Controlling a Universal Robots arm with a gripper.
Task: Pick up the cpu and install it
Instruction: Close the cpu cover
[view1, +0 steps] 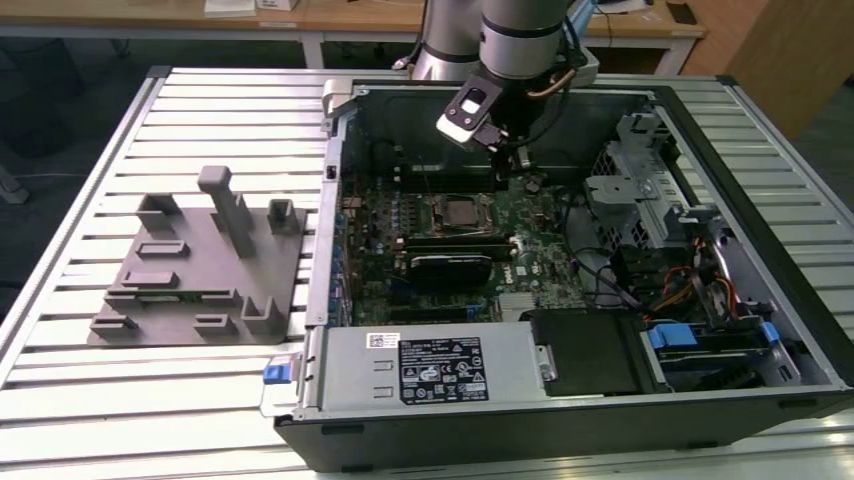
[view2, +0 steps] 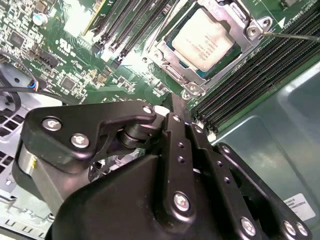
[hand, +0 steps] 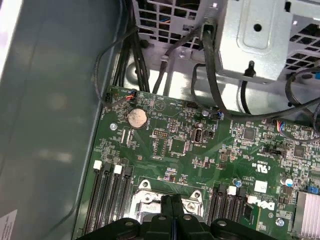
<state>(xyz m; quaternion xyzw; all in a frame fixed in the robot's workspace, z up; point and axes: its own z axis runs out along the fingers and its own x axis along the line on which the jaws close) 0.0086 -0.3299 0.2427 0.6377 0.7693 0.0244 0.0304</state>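
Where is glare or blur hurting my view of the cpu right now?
In the second wrist view the cpu top is washed pale, a glare patch whitens the motherboard beside it, and the gripper sits dark up close; in the first wrist view the light is even, with faint reflections on the case wall; in the exterior view the case interior is dim.

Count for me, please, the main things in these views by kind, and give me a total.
cpu, lying in the socket: 1
socket: 1
grey fixture: 1
open computer case: 1
gripper, shut and holding nothing: 1
Total: 5
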